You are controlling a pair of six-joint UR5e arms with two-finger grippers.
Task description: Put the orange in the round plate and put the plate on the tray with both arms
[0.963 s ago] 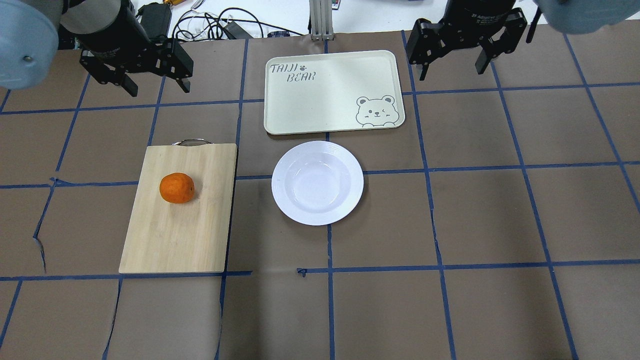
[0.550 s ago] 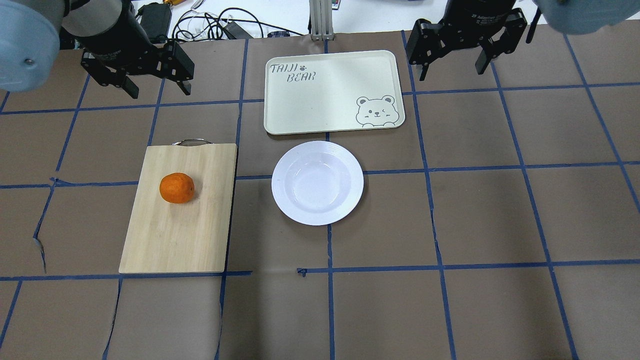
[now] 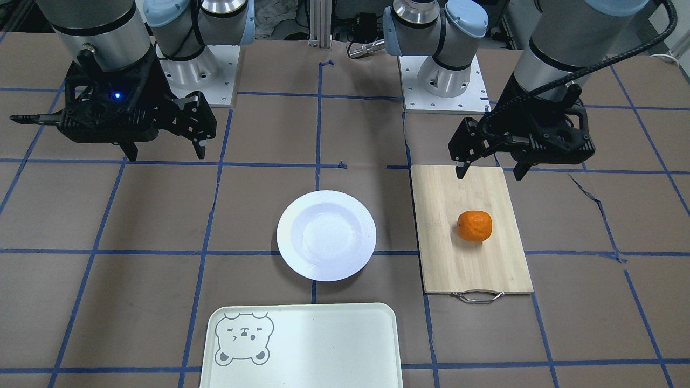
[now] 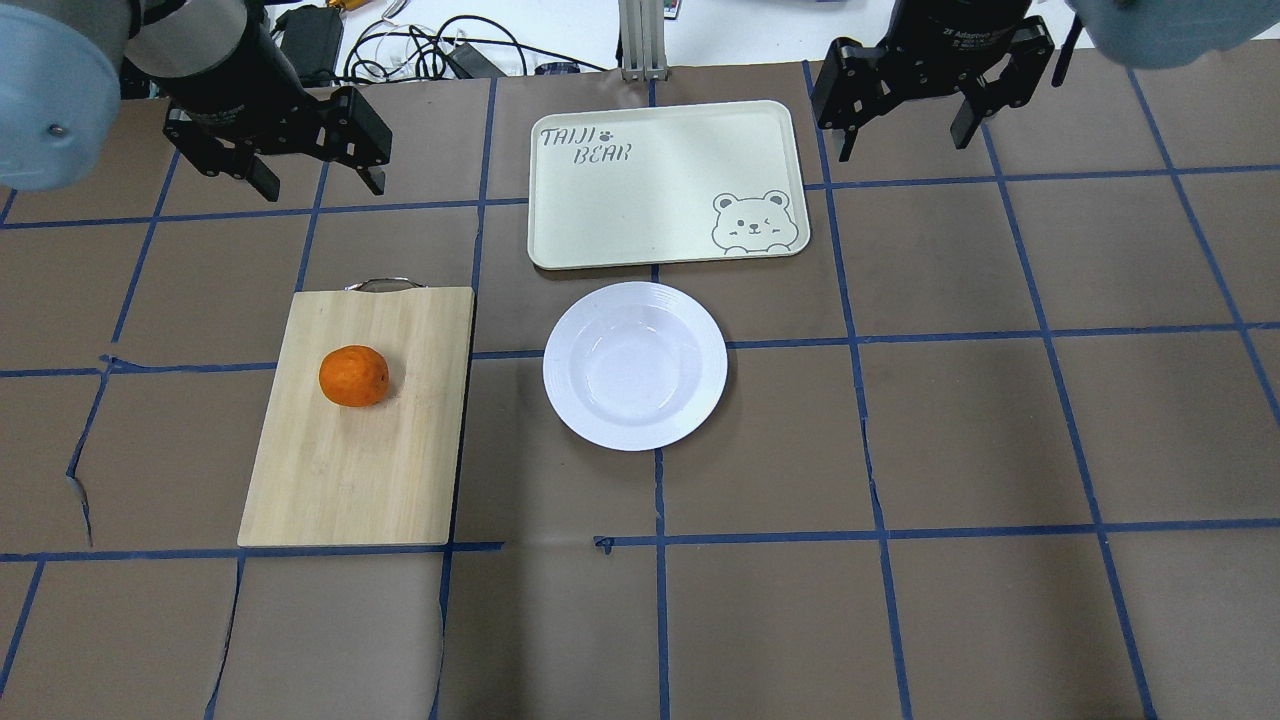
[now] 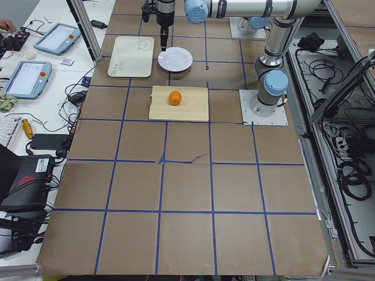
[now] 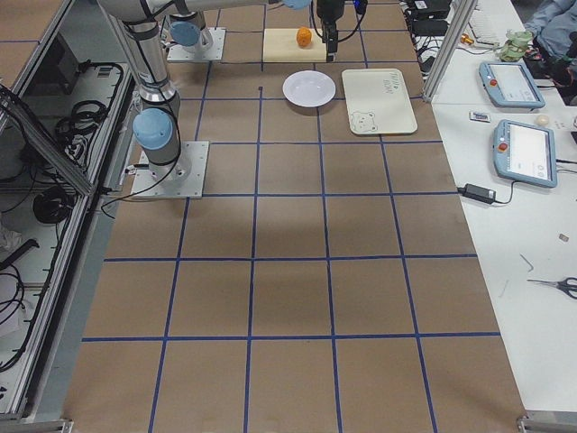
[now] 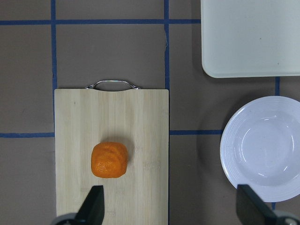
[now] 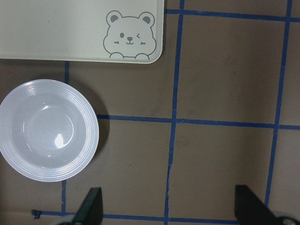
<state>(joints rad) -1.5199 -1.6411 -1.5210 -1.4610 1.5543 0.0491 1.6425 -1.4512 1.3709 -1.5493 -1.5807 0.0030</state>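
The orange rests on a bamboo cutting board. To its right, the white round plate lies empty on the table. Just beyond the plate is the pale tray with its bear drawing, also empty. My left gripper hangs open above the table beyond the board's handle end, holding nothing. My right gripper hangs open beside the tray's right end, also holding nothing.
The board's metal handle points toward the table's far edge. Cables and a power brick lie behind that edge, with an aluminium post in the middle. The arm bases stand on the robot's side.
My left arm has shifted slightly, and its gripper has edged a little to the right. The right arm, orange, plate and tray have not moved.
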